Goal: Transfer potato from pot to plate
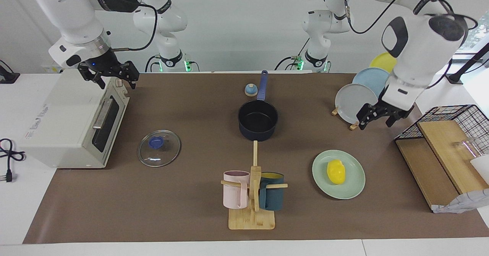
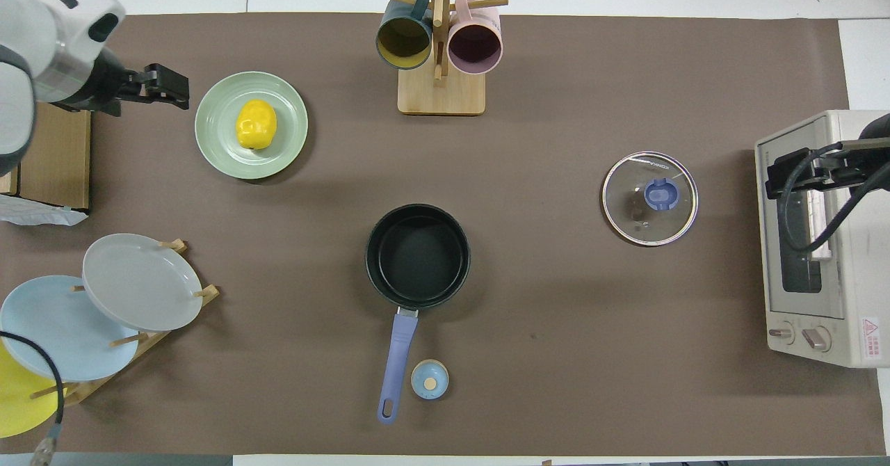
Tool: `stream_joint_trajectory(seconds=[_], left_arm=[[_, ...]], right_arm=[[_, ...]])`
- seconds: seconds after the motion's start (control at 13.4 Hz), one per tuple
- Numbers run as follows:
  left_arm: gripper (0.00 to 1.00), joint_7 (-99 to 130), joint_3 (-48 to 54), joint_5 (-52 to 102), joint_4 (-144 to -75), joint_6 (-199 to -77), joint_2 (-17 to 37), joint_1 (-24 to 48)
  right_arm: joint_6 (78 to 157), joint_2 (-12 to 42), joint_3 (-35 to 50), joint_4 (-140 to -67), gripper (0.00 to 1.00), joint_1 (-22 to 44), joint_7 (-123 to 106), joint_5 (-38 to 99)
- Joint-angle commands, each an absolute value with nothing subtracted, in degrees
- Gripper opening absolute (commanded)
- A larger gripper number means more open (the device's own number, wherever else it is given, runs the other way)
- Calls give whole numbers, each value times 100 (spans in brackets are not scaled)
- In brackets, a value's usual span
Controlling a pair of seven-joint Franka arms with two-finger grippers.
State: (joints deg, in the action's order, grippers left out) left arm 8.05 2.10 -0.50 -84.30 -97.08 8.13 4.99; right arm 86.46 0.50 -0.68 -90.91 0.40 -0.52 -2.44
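The potato (image 1: 336, 171) (image 2: 256, 124) lies on the plate (image 1: 353, 187) (image 2: 217, 142), a little off its middle. The plate rests flat on the brown mat, toward the left arm's end of the table and farther from the robots than the pot (image 1: 258, 120) (image 2: 417, 256). The pot stands near the middle of the table with its black inside empty, and its long blue handle points toward the robots. A small blue timer (image 1: 250, 90) (image 2: 430, 380) sits just beside the handle.

The left gripper (image 1: 376, 117) (image 2: 163, 83) hangs in the air with nothing in it, above the mat near the plate. Its fingers are spread apart. The right gripper (image 1: 112, 74) (image 2: 789, 174) hovers over the toaster oven (image 1: 65, 126) (image 2: 834, 299) at the right arm's end of the table; its fingers are also spread and hold nothing.

A glass lid (image 1: 159, 148) (image 2: 650, 198) lies flat on the mat between the pot and the toaster oven. The mug rack (image 1: 253, 195) (image 2: 439, 49), with a pink mug and a dark teal mug, stands farther from the robots than the pot.
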Motion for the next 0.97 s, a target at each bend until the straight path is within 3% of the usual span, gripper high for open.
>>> stream_joint_trajectory(seconds=[0.0, 0.45, 0.9], left_arm=[[100, 756, 211, -114, -8727, -9125, 169, 483], [100, 817, 228, -97, -9386, -8877, -290, 563], [100, 826, 246, 228, -9044, -8630, -185, 501]], right_arm=[[8745, -62, -53, -9211, 100, -17, 9, -88], [8719, -70, -44, -9220, 100, -9, -18, -88], [8719, -70, -53, -9220, 100, -18, -18, -88]])
